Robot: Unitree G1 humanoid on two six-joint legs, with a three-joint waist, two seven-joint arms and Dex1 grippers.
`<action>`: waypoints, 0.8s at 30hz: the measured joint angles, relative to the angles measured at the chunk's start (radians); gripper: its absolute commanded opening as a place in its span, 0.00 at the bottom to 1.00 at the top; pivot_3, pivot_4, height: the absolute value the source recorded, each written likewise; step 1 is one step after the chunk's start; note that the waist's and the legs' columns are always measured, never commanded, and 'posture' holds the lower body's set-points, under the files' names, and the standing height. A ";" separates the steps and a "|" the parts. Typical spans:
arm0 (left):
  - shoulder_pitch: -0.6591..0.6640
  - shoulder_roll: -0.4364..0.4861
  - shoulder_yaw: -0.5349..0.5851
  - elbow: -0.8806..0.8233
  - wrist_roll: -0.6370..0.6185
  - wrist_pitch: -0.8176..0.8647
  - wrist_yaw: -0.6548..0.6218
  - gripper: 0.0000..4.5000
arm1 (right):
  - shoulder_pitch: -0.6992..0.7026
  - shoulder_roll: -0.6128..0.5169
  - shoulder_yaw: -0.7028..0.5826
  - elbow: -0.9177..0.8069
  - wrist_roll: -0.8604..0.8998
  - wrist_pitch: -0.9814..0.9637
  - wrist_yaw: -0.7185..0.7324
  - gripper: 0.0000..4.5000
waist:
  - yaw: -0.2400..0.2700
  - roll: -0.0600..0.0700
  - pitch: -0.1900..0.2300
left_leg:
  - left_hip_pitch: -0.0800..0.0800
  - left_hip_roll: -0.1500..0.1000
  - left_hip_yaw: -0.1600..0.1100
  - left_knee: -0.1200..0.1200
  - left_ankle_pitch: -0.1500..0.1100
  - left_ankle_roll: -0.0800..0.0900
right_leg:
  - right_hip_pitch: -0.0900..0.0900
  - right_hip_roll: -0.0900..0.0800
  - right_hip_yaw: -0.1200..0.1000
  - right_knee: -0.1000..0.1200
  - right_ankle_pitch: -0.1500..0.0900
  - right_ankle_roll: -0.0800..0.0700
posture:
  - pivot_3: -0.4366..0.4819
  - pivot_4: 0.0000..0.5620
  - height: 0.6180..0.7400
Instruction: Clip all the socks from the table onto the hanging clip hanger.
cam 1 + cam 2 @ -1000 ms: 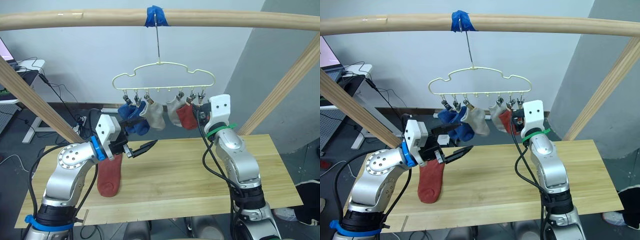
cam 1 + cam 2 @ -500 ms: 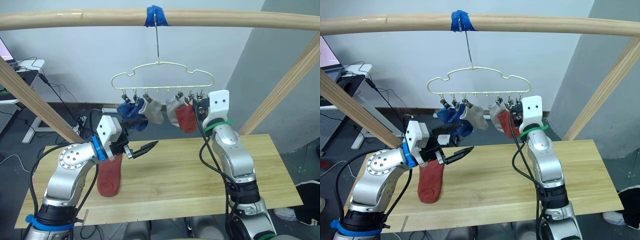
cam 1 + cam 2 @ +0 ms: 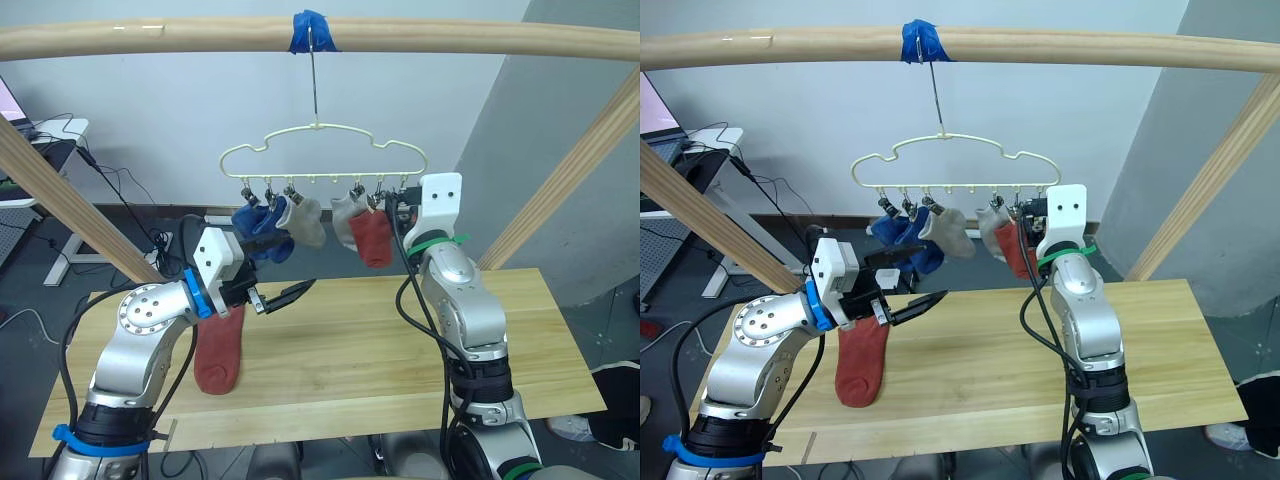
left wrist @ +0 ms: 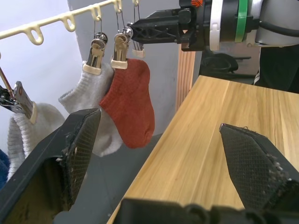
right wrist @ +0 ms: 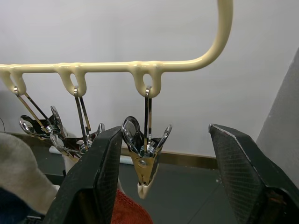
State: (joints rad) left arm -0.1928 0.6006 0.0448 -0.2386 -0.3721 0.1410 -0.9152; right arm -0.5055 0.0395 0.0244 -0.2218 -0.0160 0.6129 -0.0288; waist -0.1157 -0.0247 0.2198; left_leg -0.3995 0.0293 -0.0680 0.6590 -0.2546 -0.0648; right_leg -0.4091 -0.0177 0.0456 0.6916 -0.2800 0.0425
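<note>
the socks: five are up on the clip hanger [image 3: 322,152], two blue [image 3: 258,228], two light grey [image 3: 306,222], one rust-red [image 3: 374,238]. the last rust-red sock [image 3: 219,350] lies behind the left gripper [image 3: 282,297], at about eight o'clock from the hanger, flat on the table [image 3: 380,350]. that gripper's fingers look spread in its own wrist view, tips well apart, so the sock is not held there.

over on the other side, the right gripper [image 5: 163,182] is raised at the hanger's right end, at four o'clock from the hook, jaws wide apart and straddling the one empty clip [image 5: 145,156], not yet touching it. that clip hangs free, just beside the one biting the hung red sock.

by my read this is the final sock, and the step in hand is opening that last clip. to do it well, the right fingers should close on the clip's two upper loops, not its tip, and squeeze square so the hanger doesn't swing. then the left arm has to bring the sock's cuff up into the open mouth before the squeeze lets go.
</note>
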 measured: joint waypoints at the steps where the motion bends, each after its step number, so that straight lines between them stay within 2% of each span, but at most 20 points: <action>1: 0.000 0.000 0.000 0.000 0.000 0.000 -0.001 1.00 | 0.000 0.003 -0.003 0.000 0.000 0.001 -0.001 0.67 | 0.000 0.000 0.000 | 0.000 0.000 0.000 0.000 0.000 0.000 | 0.000 0.000 0.000 0.000 0.000 0.000 | 0.30 0.35 1.00; 14: -0.009 -0.007 -0.004 0.001 0.002 -0.001 -0.010 1.00 | -0.020 0.091 -0.045 -0.037 0.044 0.054 -0.051 0.67 | -0.001 0.001 0.000 | 0.000 0.000 0.000 -0.005 0.000 0.000 | 0.000 0.000 0.000 -0.005 0.000 0.000 | 0.30 0.35 1.00; 24: -0.012 -0.007 -0.010 0.001 0.002 -0.001 -0.010 1.00 | -0.024 0.105 -0.052 -0.066 0.078 0.102 -0.084 0.67 | -0.001 0.001 0.000 | 0.000 0.001 0.000 -0.014 0.000 0.000 | -0.001 -0.001 -0.001 -0.012 0.000 0.000 | 0.30 0.35 1.00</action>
State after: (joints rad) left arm -0.2050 0.5936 0.0347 -0.2378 -0.3700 0.1402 -0.9248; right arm -0.5292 0.1448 -0.0277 -0.2880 0.0620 0.7150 -0.1126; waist -0.1163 -0.0241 0.2201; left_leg -0.4000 0.0299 -0.0676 0.6449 -0.2545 -0.0648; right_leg -0.4105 -0.0183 0.0449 0.6801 -0.2800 0.0422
